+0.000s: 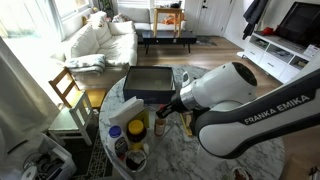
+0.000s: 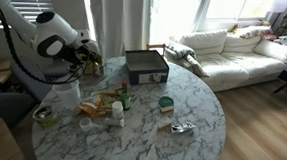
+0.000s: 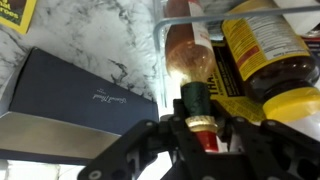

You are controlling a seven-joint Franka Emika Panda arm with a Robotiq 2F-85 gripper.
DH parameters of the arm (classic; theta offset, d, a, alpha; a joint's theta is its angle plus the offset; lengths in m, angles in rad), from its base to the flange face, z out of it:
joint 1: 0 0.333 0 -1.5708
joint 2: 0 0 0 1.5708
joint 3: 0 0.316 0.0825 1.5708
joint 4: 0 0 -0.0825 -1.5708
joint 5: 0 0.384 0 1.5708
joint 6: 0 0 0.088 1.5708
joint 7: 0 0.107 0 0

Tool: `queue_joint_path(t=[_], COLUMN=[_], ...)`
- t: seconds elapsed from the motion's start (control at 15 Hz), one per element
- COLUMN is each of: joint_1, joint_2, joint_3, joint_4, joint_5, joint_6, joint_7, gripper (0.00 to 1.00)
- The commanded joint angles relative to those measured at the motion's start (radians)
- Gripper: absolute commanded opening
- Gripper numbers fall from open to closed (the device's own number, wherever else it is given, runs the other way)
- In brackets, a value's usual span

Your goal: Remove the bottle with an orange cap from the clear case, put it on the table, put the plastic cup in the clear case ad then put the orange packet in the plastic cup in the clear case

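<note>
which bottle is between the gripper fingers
The slim brown bottle with the red cap; the yellow-labelled jar sits beside it, outside the gripper.

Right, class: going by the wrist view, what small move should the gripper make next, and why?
Probably a short lift straight up. The gripper looks shut on the neck of the bottle, which lies in the clear case with a yellow-labelled jar close beside it, so pulling sideways might knock the jar.

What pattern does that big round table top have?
Pale marble, white with grey veins. The table shows best in an exterior view.
</note>
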Motion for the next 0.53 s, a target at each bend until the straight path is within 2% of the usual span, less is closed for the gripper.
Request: queue_joint_path(t=[0.0,0.07,0.13,0.2,0.47], joint_1=[0.007,-0.035,-0.044,-0.028,-0.021], joint_2=[-0.093,-0.112,-0.131,-0.143,-0.204], joint_3=[-0.023,0.005,0.018,0.016,-0.020], joint_4=[-0.001,-0.002,0.008,0.024,0.038], joint_5=[0.002,-0.094,-0.102,-0.030,-0.070], joint_6=[-0.091,-0.113,-0.139,-0.163,-0.240], joint_7=[0.001,0.088,0.103,0.052,0.065], gripper=[0.08,0.08,0.08,0.08,0.08])
